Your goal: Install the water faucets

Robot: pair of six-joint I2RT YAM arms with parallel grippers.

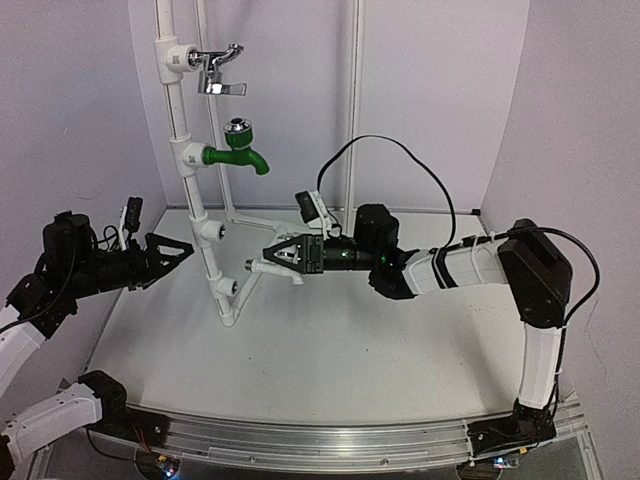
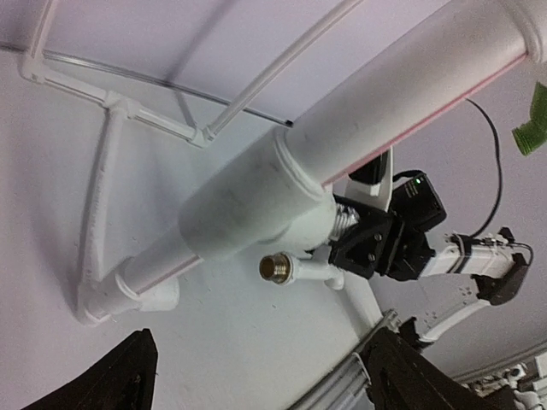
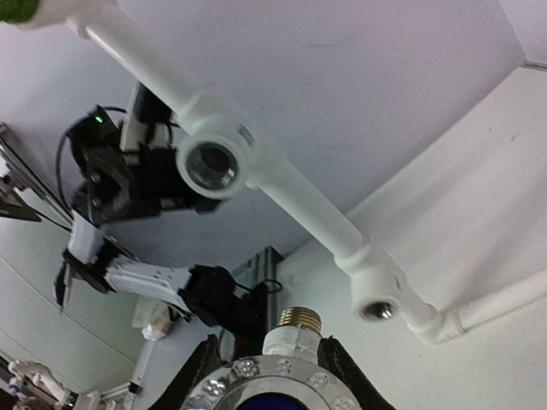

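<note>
My right gripper is shut on a small white faucet and holds it level in the air, brass thread pointing left at the slanted white pipe. In the right wrist view the faucet sits between my fingers, chrome knob toward the camera. Its thread points between two empty pipe sockets, an upper one and a lower one. The thread is apart from both. My left gripper is open and empty, left of the pipe. The left wrist view shows the faucet beyond the pipe.
A chrome lever-handled tap and a green-bodied tap are mounted higher on the pipe. The pipe frame's base tubes lie on the white table by the back wall. Purple walls close in the back and sides.
</note>
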